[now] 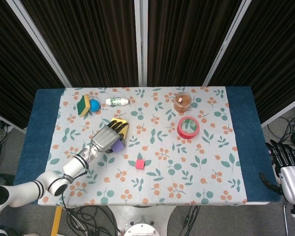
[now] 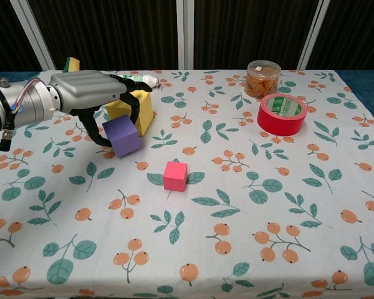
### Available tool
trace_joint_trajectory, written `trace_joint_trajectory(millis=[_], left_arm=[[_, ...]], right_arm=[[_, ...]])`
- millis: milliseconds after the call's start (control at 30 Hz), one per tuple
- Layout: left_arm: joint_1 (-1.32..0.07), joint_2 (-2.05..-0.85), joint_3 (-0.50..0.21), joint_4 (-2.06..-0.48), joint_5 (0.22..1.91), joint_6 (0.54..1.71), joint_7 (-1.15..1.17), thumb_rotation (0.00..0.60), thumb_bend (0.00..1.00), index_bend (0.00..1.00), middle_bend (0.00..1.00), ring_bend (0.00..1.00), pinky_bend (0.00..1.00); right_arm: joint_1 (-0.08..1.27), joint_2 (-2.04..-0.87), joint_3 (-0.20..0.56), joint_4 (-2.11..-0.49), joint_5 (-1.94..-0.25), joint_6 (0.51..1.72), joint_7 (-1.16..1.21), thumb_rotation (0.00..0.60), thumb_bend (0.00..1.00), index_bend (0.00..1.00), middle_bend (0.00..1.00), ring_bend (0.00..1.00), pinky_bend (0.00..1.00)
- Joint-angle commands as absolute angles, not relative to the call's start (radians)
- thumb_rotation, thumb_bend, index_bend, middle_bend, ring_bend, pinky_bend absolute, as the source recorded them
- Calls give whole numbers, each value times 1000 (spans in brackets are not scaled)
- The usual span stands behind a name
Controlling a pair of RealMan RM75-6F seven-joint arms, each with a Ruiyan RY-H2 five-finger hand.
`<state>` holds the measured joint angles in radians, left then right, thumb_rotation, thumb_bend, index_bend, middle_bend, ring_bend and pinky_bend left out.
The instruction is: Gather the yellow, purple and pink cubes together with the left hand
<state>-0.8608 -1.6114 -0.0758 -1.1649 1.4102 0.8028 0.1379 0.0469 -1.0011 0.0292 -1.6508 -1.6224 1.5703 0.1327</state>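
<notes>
Left hand (image 2: 90, 93) is gripping the purple cube (image 2: 121, 135) just in front of the yellow cube (image 2: 140, 109) — its fingers are curling over that cube's top. Nearer than both, the pink cube (image 2: 175, 175) is sitting apart — right hand (image 1: 291, 169) is idling off the table's edge, fingers spread.

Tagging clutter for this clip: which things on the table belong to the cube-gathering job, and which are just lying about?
Job: purple foam cube held by left robot hand; yellow foam cube; small pink cube.

Lying about: red tape roll; clear snack jar; white bottle; blue ball; yellow-green sponge.
</notes>
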Motion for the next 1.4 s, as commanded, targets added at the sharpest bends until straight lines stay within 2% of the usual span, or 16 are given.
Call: trace_joint_trajectory(millis=[33,600,900,1000,1100,1267,1400], left_arm=[[-863,-1618,-74,-1160,1408,800,144,600,227,502,110,71,112],[-850,-1613,-64,-1171,1409,829,166,600,206,426,104,71,111],[-811,-1569,-82,-1264,1454,957,105,600,205,379,103,71,111],[-800,-1574,-93,-1285,1468,1004,80,600,193,341,102,71,112],[-801,-1582,-94,-1298,1472,1008,94,600,149,257,87,71,111],[-807,-1621,-93,-1289,1450,987,168,600,22,126,10,42,111],[-811,-1669,-91,-1241,1438,981,237,600,0,103,0,27,111]], right_arm=[[47,-1001,30,-1651,-1621,1569,133,600,216,0,39,0,41],[45,-1000,30,-1647,-1625,1572,140,600,216,0,39,0,41],[35,-998,25,-1641,-1640,1593,149,600,216,0,39,0,41],[32,-998,23,-1638,-1645,1599,153,600,216,0,39,0,41],[29,-998,21,-1637,-1651,1606,155,600,216,0,39,0,40],[21,-996,20,-1635,-1654,1619,159,600,216,0,39,0,41],[16,-995,20,-1632,-1653,1626,162,600,216,0,39,0,40]])
